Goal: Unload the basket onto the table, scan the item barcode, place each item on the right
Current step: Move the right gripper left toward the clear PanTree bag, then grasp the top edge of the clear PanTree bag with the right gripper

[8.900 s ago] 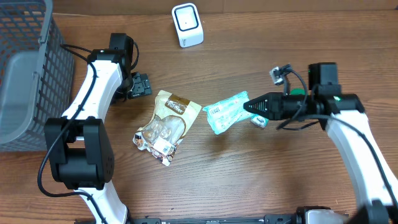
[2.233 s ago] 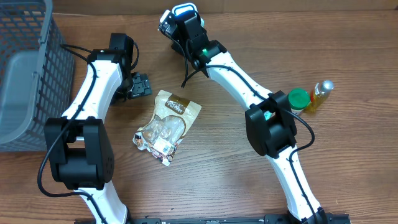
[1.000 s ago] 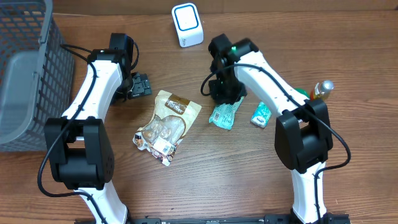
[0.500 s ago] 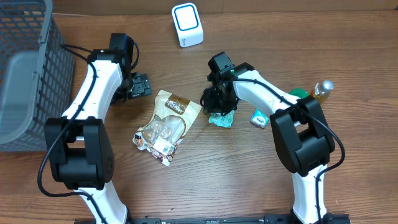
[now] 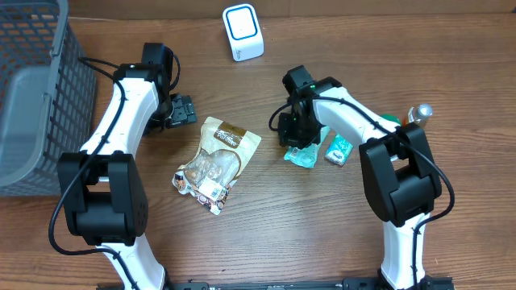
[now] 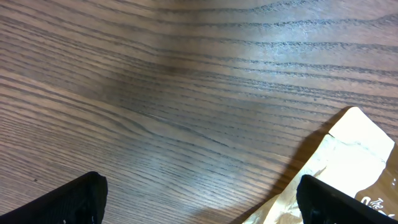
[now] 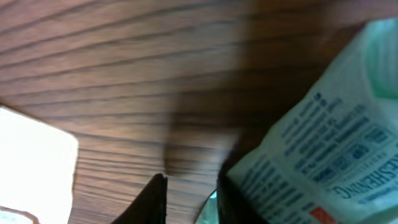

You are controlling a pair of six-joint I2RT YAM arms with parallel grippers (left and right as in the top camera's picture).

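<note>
The item is a teal packet [image 5: 305, 153] with small print, low over the table right of centre. My right gripper [image 5: 296, 134] is slightly open at its upper edge. In the right wrist view the packet [image 7: 323, 143] fills the right side, and a sliver of teal shows between the nearly closed fingers [image 7: 189, 199]. The white barcode scanner [image 5: 243, 32] stands at the back of the table, well away from the packet. My left gripper [image 5: 181, 111] rests open over bare wood at the left, its fingertips [image 6: 81, 198] wide apart, with nothing between them [image 6: 202, 205].
A tan snack pouch [image 5: 216, 153] lies in the middle, its corner [image 6: 348, 162] in the left wrist view. A second small teal packet [image 5: 339, 149] lies right of the first one. A green-capped jar [image 5: 392, 119] and a bottle [image 5: 418, 113] stand at the right. A grey basket [image 5: 32, 97] fills the far left.
My right arm has come away from the scanner and carried the teal packet down near the table, shifting slightly right in the last half second. The left arm has not moved.
</note>
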